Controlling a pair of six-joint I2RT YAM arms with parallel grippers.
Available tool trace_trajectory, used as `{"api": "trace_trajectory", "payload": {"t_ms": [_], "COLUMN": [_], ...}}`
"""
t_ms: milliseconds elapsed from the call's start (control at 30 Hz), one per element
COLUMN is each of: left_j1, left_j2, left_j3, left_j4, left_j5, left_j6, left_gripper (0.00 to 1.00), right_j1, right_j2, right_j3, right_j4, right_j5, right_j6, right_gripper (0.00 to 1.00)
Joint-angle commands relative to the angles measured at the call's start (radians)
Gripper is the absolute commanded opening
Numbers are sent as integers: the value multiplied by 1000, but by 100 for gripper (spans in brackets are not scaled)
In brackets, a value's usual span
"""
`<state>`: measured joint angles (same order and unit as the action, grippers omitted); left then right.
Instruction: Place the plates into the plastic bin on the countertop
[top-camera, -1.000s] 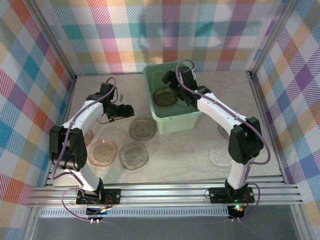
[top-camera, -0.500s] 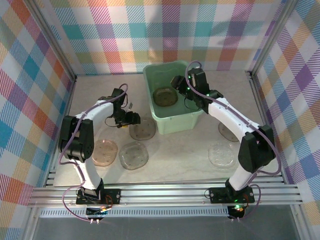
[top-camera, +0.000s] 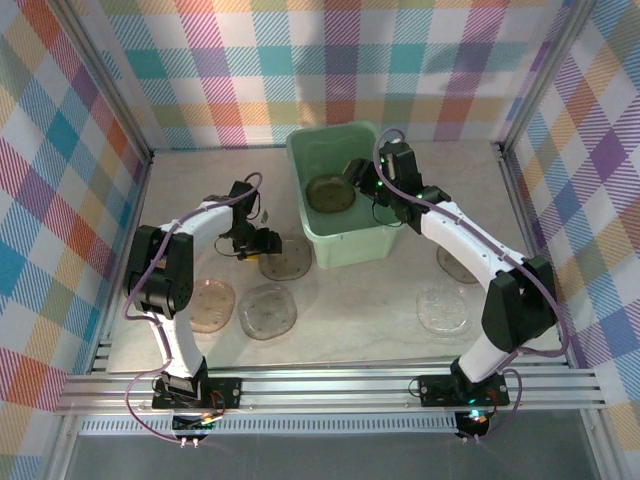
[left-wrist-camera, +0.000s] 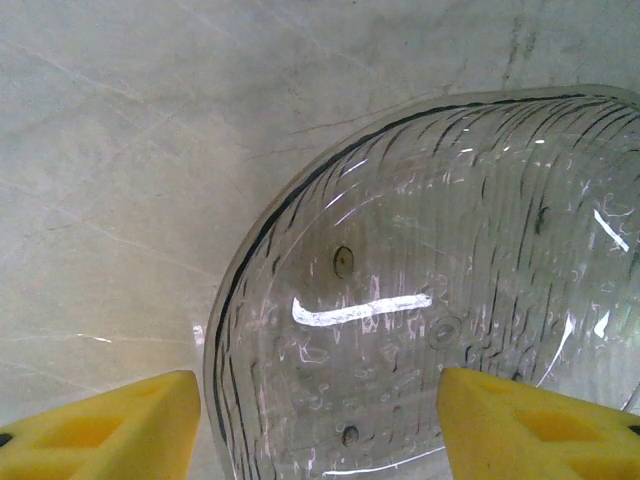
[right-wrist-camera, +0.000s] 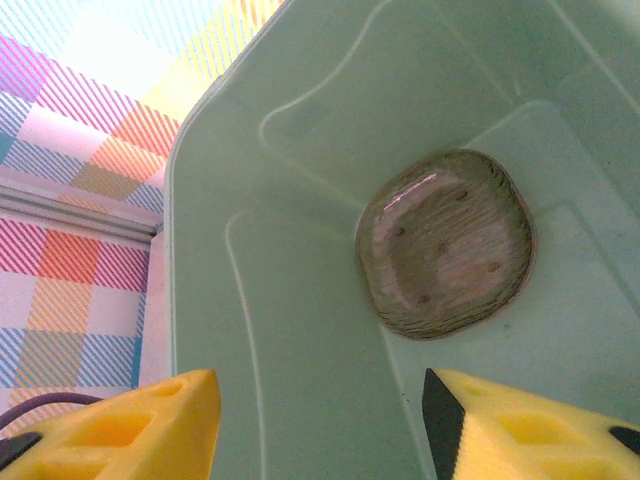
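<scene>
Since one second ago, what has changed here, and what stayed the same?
The left hand moved right and toward the near edge, to the clear plate beside the bin; open, it straddles the rim. The right hand drew back from the brown plate in the bin. The other plates kept their places.

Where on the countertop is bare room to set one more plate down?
Bare: the back-left countertop, between the left wall and the bin; also the front middle, between the grey plate and the right plate. Crowded: the front left, where the grey plate, the pink plate and the bin-side plate under the left claw lie close.
</scene>
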<state>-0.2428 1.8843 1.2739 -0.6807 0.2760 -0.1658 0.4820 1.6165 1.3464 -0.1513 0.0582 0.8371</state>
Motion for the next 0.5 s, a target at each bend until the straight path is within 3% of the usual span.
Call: {"api": "trace_trajectory", "payload": {"t_ms": [0,467], "left_j1": [-10,-10], "left_j2": [16,53], "left_j3": [-5,1], "left_j4": [-16,-26], "left_j5": [14,2], "left_j6": [12,32], "left_gripper": [62,35], "right_j1": [-8,-8], "right_j2": [-27,-18], "right_j3": [-13,-15], "right_j4": [18,17], "right_j5": [-18,-27], "right_j6": [12,28], "right_gripper": [54,54]}}
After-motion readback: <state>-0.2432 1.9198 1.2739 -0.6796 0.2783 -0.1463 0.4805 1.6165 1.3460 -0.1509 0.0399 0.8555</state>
